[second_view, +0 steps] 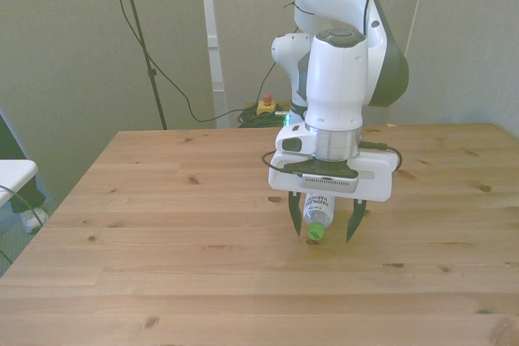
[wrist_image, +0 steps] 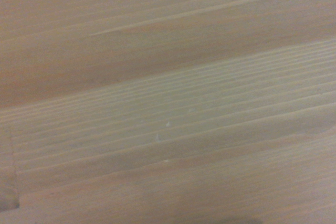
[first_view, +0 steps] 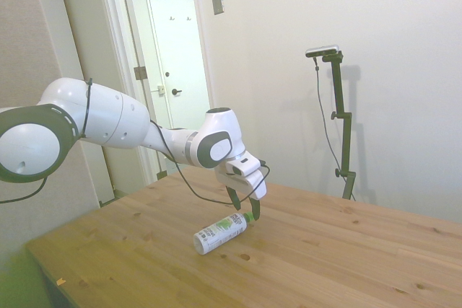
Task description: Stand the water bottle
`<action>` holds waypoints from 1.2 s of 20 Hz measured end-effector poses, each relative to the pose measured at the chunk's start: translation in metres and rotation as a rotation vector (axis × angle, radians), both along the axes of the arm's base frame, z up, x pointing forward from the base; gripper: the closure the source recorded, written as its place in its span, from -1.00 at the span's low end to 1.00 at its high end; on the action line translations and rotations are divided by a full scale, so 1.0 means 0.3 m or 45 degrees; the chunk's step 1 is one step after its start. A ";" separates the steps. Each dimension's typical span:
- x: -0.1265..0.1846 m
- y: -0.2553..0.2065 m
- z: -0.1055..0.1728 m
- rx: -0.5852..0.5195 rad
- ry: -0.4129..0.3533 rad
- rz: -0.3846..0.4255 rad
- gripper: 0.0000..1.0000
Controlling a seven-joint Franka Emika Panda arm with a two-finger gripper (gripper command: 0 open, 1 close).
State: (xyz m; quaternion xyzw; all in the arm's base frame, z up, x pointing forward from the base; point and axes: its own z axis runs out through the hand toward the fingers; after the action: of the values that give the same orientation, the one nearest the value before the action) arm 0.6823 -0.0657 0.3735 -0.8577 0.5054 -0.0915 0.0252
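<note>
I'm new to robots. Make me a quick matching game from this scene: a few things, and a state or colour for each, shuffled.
1. water bottle
2. bottle cap
3. gripper
4. table

a. green
b. open, fingers either side of the cap end
c. lying on its side
d. pale knotty wood

Pairs: 1-c, 2-a, 3-b, 4-d
</note>
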 end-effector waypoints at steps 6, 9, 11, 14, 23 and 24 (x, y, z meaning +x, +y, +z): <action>0.000 0.004 -0.008 -0.002 0.009 -0.001 -1.00; -0.006 0.004 -0.022 -0.001 0.021 -0.002 -1.00; -0.012 0.003 -0.034 -0.001 0.030 -0.003 1.00; -0.017 -0.001 -0.045 -0.001 0.039 -0.005 1.00; -0.029 -0.028 -0.061 -0.006 0.053 -0.022 1.00; -0.031 -0.031 -0.062 -0.005 0.054 -0.024 1.00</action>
State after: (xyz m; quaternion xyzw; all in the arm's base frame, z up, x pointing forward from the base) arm 0.6731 -0.0749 0.3547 -0.8546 0.5138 -0.0745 0.0117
